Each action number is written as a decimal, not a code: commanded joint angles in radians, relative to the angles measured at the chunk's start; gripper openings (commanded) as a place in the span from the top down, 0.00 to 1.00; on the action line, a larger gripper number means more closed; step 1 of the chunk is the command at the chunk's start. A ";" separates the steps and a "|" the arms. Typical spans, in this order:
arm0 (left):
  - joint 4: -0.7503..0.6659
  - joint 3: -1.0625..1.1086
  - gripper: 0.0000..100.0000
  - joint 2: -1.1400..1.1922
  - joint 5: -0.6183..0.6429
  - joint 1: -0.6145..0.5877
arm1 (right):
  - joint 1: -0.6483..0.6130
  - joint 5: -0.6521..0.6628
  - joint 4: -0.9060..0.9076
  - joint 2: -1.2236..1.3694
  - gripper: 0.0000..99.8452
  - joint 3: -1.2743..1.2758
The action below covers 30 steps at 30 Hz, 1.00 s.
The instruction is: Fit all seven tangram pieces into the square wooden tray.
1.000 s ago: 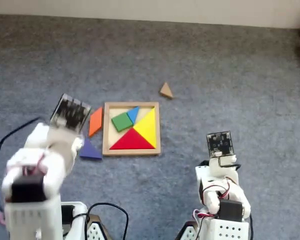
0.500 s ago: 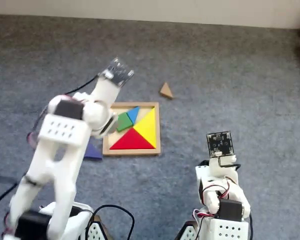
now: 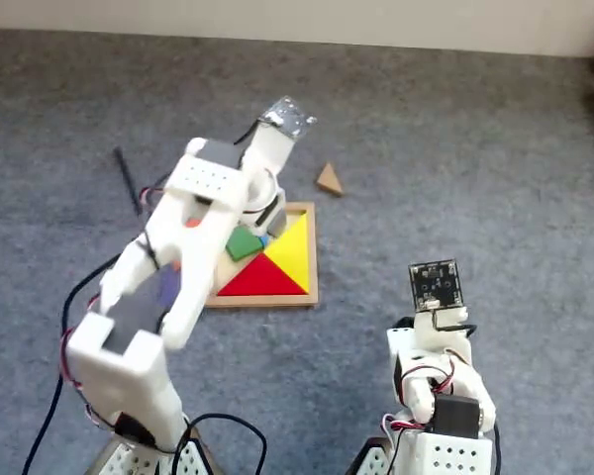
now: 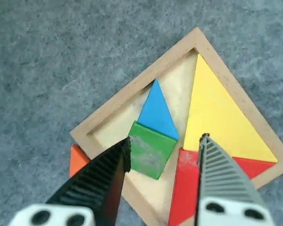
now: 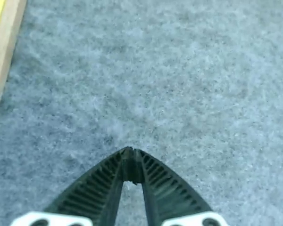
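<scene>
Left tool point(image 4: 165, 140): my jaws are spread wide with nothing between them, hanging above the green square point(image 4: 150, 149) and the blue triangle point(image 4: 156, 113).
Orange piece point(image 4: 77, 158): lies on the counter point(image 3: 475, 148), just outside the tray's rim.
Square wooden tray point(image 4: 127, 95): holds the green and blue pieces, the yellow triangle point(image 4: 217, 122) and the red triangle point(image 4: 184, 188). Bare wood shows around the green and blue ones.
Tan triangle point(image 3: 328, 179): on the counter beyond the tray's far right corner, apart from it.
Right tool point(image 5: 132, 162): my fingers are pressed together and empty, low over the counter.
Views: my left wrist camera gives me the orange piece and the whole blue triangle. From above, my left arm lies across that side of the tray.
Change: a second ago my left arm was folded back, left of the tray. It has swung out over it. My right arm and the pieces are unmoved.
</scene>
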 commanded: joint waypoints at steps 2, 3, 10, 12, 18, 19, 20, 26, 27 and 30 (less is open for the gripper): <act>-0.009 -0.203 0.77 0.183 0.012 0.008 | 0.012 -0.008 -0.010 -0.012 0.99 0.130; -0.008 -0.229 0.77 0.216 0.012 0.008 | 0.012 -0.008 -0.010 -0.012 0.99 0.130; 0.104 -0.409 0.77 0.397 0.012 0.007 | 0.012 -0.008 -0.010 -0.012 0.99 0.131; 0.153 -0.458 0.80 0.443 0.006 0.007 | 0.013 -0.008 -0.010 -0.012 0.99 0.131; 0.265 -0.599 0.92 0.542 0.006 0.010 | 0.013 -0.008 -0.010 -0.012 0.99 0.131; 0.288 -0.624 0.93 0.545 0.006 0.012 | 0.013 -0.008 -0.010 -0.012 0.99 0.131; 0.311 -0.651 0.94 0.545 0.006 0.015 | 0.013 -0.006 -0.008 -0.012 0.99 0.131; 0.479 -0.883 0.98 0.545 0.011 0.054 | 0.013 -0.006 -0.008 -0.010 0.99 0.131; 0.505 -0.918 0.98 0.545 0.012 0.061 | 0.013 -0.006 -0.008 -0.010 0.99 0.131; 0.552 -0.998 0.99 0.545 0.012 0.070 | 0.013 -0.006 -0.008 -0.010 0.99 0.131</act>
